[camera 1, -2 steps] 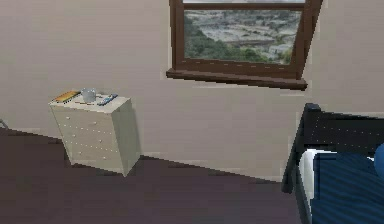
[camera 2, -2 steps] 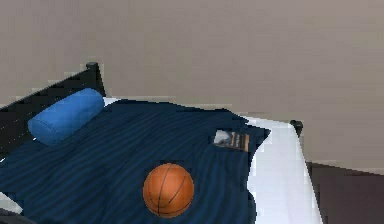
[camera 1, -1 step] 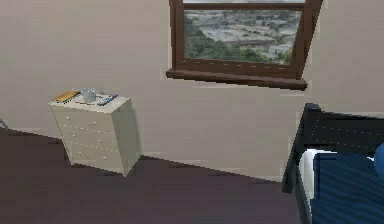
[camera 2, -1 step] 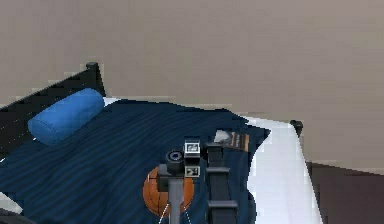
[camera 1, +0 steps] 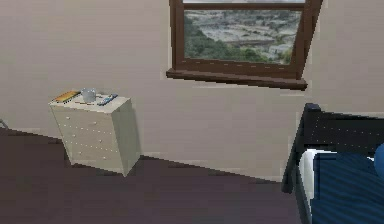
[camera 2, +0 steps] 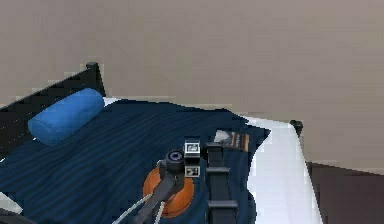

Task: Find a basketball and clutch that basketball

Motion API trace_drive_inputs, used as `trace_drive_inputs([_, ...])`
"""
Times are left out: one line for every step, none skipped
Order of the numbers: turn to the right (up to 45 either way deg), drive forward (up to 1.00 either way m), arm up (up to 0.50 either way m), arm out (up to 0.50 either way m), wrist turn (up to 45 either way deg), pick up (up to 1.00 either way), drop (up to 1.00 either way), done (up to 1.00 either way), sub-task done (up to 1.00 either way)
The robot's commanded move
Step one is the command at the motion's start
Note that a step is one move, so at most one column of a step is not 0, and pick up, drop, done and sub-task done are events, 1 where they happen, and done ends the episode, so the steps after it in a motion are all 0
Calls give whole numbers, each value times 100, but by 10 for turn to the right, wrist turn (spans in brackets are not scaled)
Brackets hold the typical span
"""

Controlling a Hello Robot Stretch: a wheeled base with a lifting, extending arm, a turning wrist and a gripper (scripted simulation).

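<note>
Closest to the lens on the arm side view, the dark arm bar (camera 2: 216, 196) rose from the bottom edge, with its two white marked squares (camera 2: 191, 151) at the far end. Just left of those I saw the tool (camera 2: 165, 178), its dark body lying across an orange ball, the basketball (camera 2: 151, 186). That ball sat low in the picture on the bed (camera 2: 286, 172), resting on a dark blue blanket (camera 2: 118, 150). With the ball lying on the bed right at the tool, I could not tell whether the tool had hold of anything, nor how its fingers were set.

Just beyond the squares, a small pale and dark thing (camera 2: 231, 139) lay on the blanket, too small for me to name. Farther up the blanket toward the view's left lay a bright blue bolster pillow (camera 2: 66, 116), near the dark headboard (camera 2: 92, 73). White sheet showed along the blanket's right side, and past it I saw a strip of dark floor (camera 2: 352, 190). A plain beige wall (camera 2: 220, 50) stood behind the bed.

On the forward view, I saw a dark bed frame (camera 1: 331, 132) with blue bedding (camera 1: 345, 186) at the right edge. A window (camera 1: 245, 40) in a dark wooden frame sat high on the wall, with a green and grey landscape beyond the glass. At the view's left, a cream dresser (camera 1: 97, 132) stood against the wall, well apart from the bed frame. Some flat things (camera 1: 84, 97) lay on top of it, one of them with an orange edge.
</note>
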Motion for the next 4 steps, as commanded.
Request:
trace_drive_inputs([0, 0, 0, 0, 450, 0, 0, 0, 0])
trace_drive_inputs([0, 0, 0, 0, 450, 0, 0, 0, 0])
trace_drive_inputs([0, 0, 0, 0, 240, 0, 0, 0, 0])
trace_drive_inputs([0, 0, -30, 0, 0, 0, 0, 0, 0])
